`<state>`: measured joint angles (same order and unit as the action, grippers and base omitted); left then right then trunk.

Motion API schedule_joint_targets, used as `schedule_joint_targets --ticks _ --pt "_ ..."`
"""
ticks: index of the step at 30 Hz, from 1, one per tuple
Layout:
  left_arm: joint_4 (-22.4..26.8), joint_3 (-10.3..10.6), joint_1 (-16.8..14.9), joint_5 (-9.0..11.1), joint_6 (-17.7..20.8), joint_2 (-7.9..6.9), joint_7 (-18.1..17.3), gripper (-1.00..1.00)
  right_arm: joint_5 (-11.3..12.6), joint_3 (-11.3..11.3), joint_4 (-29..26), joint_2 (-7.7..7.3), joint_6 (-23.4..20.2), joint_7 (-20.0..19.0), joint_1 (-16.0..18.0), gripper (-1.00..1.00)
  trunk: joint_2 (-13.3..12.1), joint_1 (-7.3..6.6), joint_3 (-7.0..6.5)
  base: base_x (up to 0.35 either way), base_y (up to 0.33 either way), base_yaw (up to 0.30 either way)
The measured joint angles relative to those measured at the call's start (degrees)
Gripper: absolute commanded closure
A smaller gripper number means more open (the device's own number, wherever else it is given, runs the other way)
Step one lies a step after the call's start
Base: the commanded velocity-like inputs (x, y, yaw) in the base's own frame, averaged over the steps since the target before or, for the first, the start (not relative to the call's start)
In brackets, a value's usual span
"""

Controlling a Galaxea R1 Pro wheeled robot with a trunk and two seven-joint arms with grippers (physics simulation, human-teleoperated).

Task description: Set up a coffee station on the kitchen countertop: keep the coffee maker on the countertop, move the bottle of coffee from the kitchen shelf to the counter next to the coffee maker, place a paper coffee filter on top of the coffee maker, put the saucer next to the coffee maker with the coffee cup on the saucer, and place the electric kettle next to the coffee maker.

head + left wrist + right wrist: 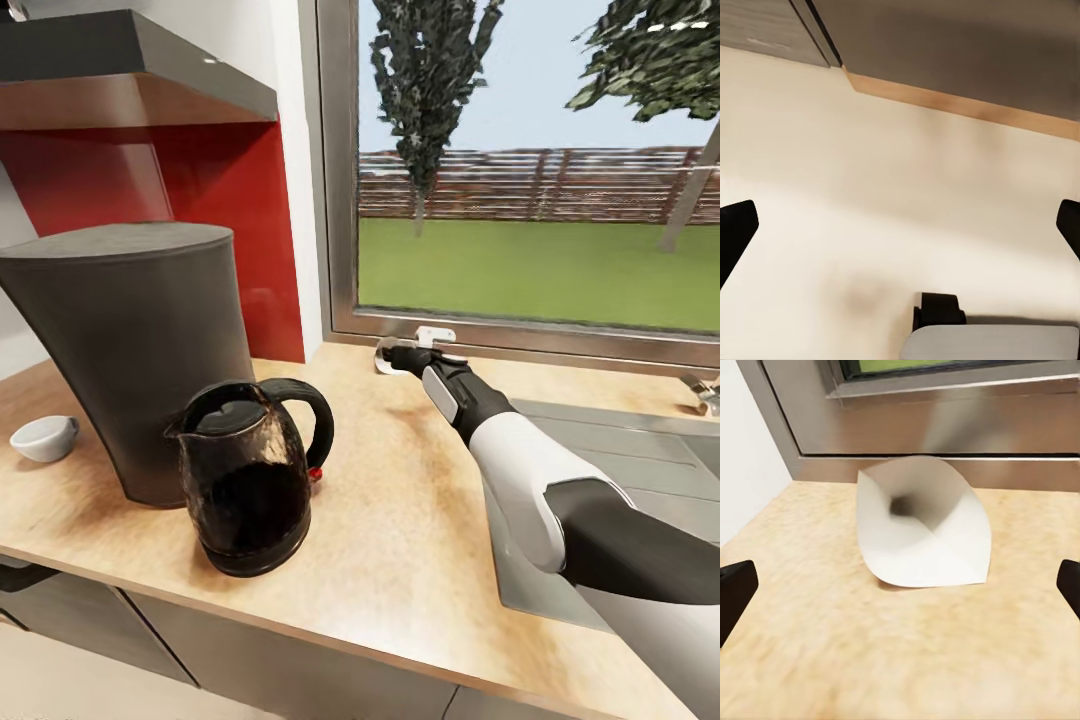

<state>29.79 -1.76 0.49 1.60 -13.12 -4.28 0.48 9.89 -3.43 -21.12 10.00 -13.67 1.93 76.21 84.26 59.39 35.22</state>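
The tall dark grey coffee maker (pixel 130 350) stands at the left of the wood-grain countertop (pixel 400 520). Right in front of it sits the smoky electric kettle (pixel 250 470) with its black handle. A small white coffee cup (pixel 45 437) rests left of the machine. Against the window frame lies the paper coffee filter (pixel 383 354) (pixel 922 525), its open mouth facing my right gripper (pixel 398 358) (pixel 900 589). That gripper is open, fingers spread wide just short of the filter. My left gripper (pixel 900 232) is open and holds nothing, hanging over pale floor. The saucer and the bottle of coffee are out of view.
A steel sink (pixel 620 470) is sunk into the counter under my right arm, with part of a tap (pixel 705 390) at the far right. A dark slab (pixel 130 60) juts from the red wall above the coffee maker. A white part of my right gripper shows against the window frame.
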Motion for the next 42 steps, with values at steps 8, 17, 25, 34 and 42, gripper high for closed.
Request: schedule_joint_targets --ticks 8,17,25,34,42 --pt "0.0 0.0 0.0 0.0 0.0 -0.01 0.0 -1.0 0.05 -0.1 -0.06 0.0 -0.09 -1.3 -0.11 -1.0 0.0 0.0 0.06 0.0 0.0 0.0" --pt "0.06 0.0 0.0 0.0 0.0 -0.02 0.0 -1.0 -0.03 -0.1 -0.09 0.0 0.07 -3.87 -0.12 -1.0 0.0 0.0 0.06 0.0 0.0 0.0" --pt "0.09 0.0 0.0 0.0 0.0 -0.03 0.0 -1.0 -0.03 -0.06 -0.1 0.0 0.13 -4.0 -0.12 -1.0 0.0 0.0 0.06 0.0 0.0 0.0" --pt "0.09 0.0 0.0 0.0 0.0 0.01 0.0 -1.0 -0.03 -0.06 -0.1 0.0 0.08 -4.02 -0.17 -1.0 0.0 0.0 0.06 0.0 0.0 0.0" --pt "0.12 0.0 0.0 0.0 0.0 -0.02 0.0 -1.0 -0.03 -0.05 -0.11 0.0 0.04 -4.08 -0.21 -1.0 0.0 0.0 0.12 0.0 0.0 0.0"
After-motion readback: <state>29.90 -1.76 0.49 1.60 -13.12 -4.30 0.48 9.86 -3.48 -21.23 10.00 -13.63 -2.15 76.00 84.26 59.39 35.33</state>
